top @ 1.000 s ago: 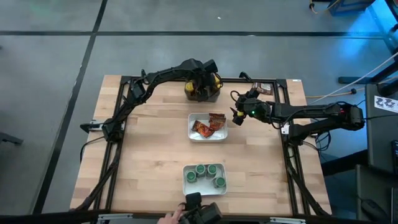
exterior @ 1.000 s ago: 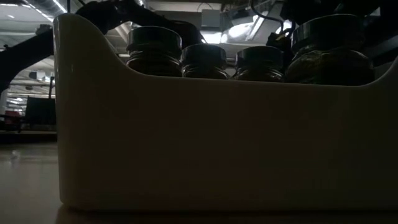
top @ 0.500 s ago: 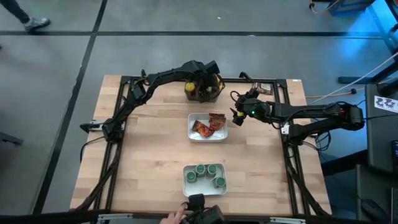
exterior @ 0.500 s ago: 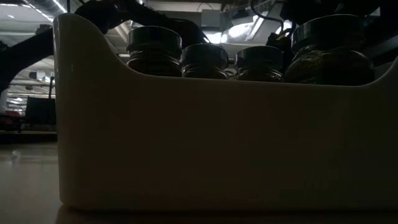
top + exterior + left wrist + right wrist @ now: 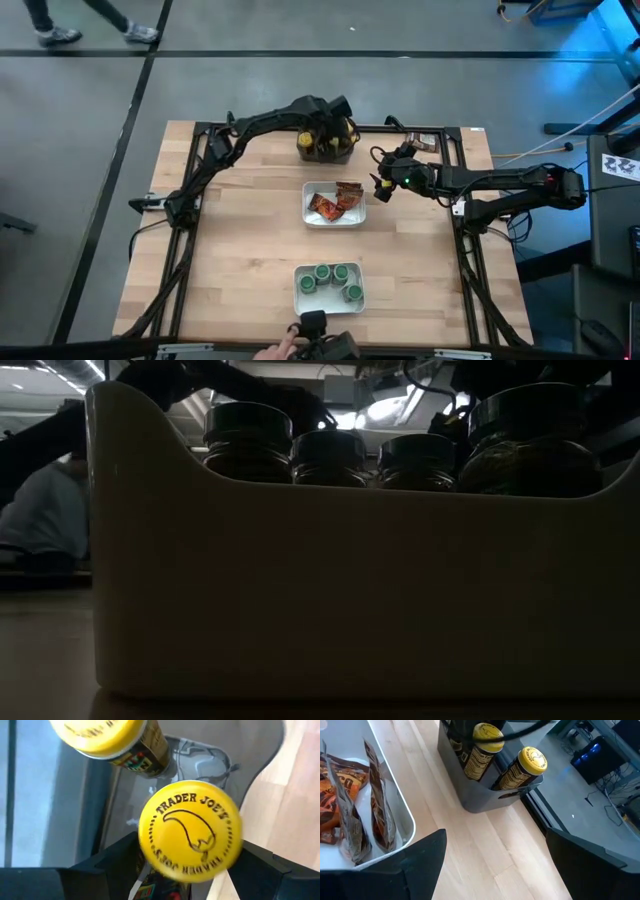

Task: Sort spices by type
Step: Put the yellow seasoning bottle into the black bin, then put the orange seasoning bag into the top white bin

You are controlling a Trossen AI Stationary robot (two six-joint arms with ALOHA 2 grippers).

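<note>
At upper centre of the high view, the left gripper [image 5: 338, 124] reaches down into the dark grey bin [image 5: 325, 152], jaws part open and opening around a yellow-lidded jar [image 5: 190, 831]. Right gripper [image 5: 382, 186] hovers beside the sachet tray [image 5: 334, 217], jaws spread and empty.

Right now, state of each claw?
Left claw: part open and opening around a yellow-lid jar, over the dark grey bin.
Right claw: open, empty, beside the sachet tray.
</note>
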